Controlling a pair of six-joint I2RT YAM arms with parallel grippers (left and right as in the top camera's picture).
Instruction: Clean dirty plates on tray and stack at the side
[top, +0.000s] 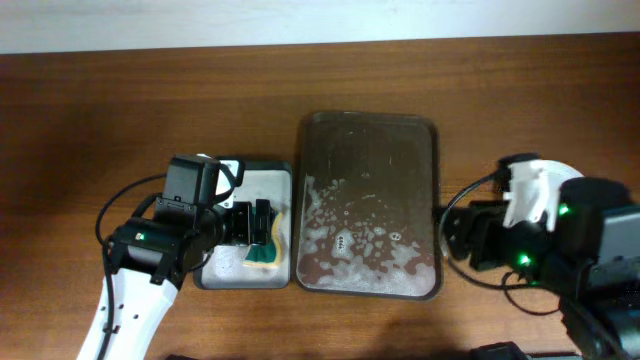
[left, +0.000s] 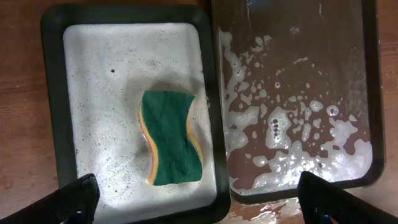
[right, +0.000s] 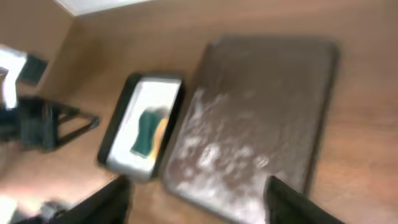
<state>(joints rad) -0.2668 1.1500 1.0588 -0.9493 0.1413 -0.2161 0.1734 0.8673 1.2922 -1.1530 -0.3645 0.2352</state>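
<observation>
Fingers (left: 78, 199) of the left gripper (left: 202, 202) are spread wide and hold nothing; the large brown tray (top: 370, 150) lies at the middle of the wooden table (top: 100, 120), with white suds (left: 280, 155) pooled over its near half and its far half bare; no plates show on it, but a white plate shows at the right, partly hidden behind the right gripper. Touching its left rim sits the smaller dark tray (left: 53, 93), filled with whitish foam, and the green-and-yellow sponge (left: 171, 137) lies flat in it, green face up; the left gripper hangs directly over that sponge, which looks like a stance for either picking it up or having let it go. The right gripper (right: 199, 199) hovers off the big tray's right side, its fingers (right: 286, 199) likewise apart and empty, though that view is blurred; it seems kept clear of the wet tray.
</observation>
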